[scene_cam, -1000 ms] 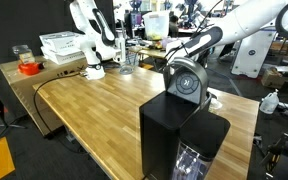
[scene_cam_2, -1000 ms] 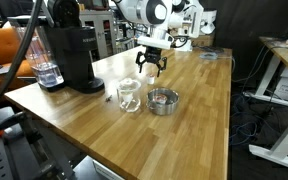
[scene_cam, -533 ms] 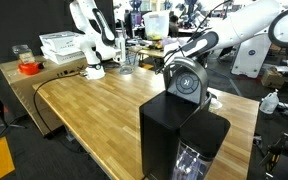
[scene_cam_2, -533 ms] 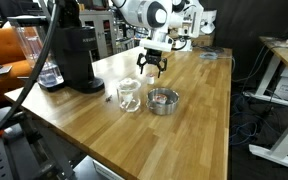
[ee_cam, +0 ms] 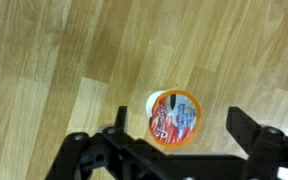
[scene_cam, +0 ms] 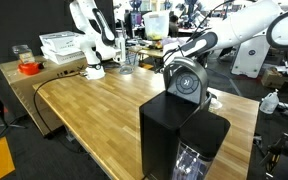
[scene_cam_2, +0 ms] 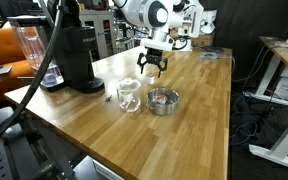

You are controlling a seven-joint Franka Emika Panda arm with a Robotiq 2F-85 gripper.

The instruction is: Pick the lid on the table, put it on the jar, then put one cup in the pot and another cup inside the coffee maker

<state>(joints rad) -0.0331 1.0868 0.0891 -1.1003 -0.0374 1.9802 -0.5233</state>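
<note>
One cup (ee_cam: 173, 118) upright, foil top toward open gripper (ee_cam: 179, 138)

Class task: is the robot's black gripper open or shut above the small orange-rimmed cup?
Open. In the wrist view the black gripper has jaws spread wide either side of the small orange-rimmed cup, not touching it.

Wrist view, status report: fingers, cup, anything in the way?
Gripper open, fingers spread, holding nothing. Orange-rimmed cup on bare wood, directly below, untouched. Nothing else near the cup in this view.
</note>
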